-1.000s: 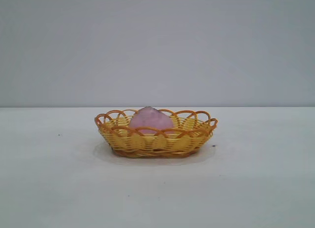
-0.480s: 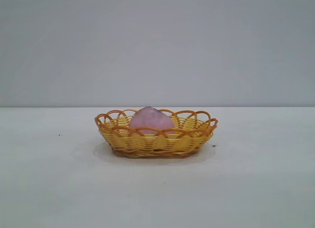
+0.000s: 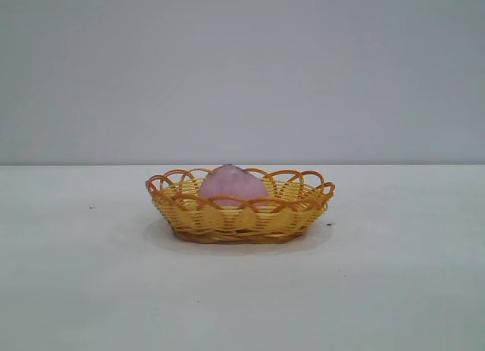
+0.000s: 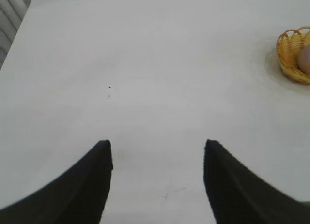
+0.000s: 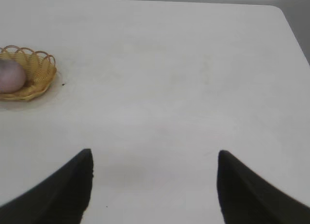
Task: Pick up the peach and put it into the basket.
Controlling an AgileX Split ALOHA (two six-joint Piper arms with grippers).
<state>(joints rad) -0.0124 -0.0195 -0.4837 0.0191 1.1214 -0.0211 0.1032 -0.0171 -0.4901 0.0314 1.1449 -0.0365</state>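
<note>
The pale pink peach lies inside the yellow woven basket with the orange-brown looped rim, in the middle of the white table. The basket with the peach shows far off in the left wrist view. Both also show in the right wrist view, the basket holding the peach. My left gripper is open and empty over bare table, far from the basket. My right gripper is open and empty over bare table, also far from it. Neither arm shows in the exterior view.
The white table stretches all round the basket, with a grey wall behind. The table's edge and corner show in the right wrist view. A ribbed white object lies beyond the table edge in the left wrist view.
</note>
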